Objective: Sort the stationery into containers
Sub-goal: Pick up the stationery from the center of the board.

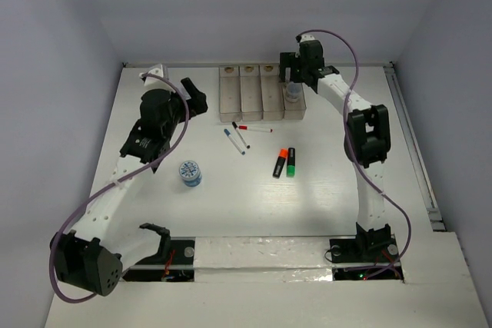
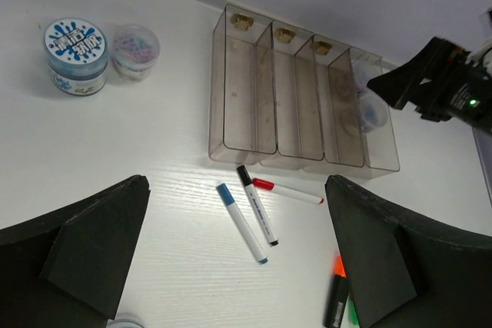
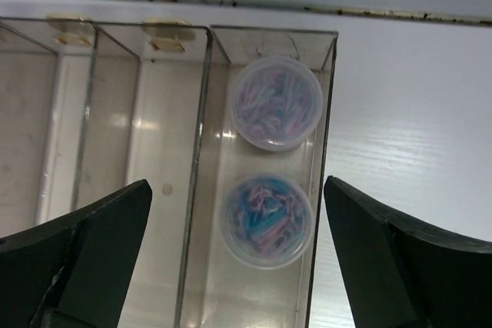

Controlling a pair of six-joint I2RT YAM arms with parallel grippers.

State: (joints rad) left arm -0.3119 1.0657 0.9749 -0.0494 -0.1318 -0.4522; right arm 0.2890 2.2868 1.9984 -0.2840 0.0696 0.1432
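Tubs (image 3: 267, 219), two, are sitting in the rightmost compartment of the tray (image 1: 229, 101), straight under the right gripper (image 3: 236, 190), whose fingers are standing wide apart, empty. Left gripper (image 2: 237, 182) is hanging spread and empty beside the tray's left end. Pens (image 2: 256, 205) are lying just before the tray, red crosswise, black and blue slanting. Highlighters (image 1: 285, 162) are lying nearer, parallel, orange cap trayward, green cap away.

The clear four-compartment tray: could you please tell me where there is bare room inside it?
The three left compartments are bare. The rightmost compartment is crowded: two round clear tubs fill its far part.
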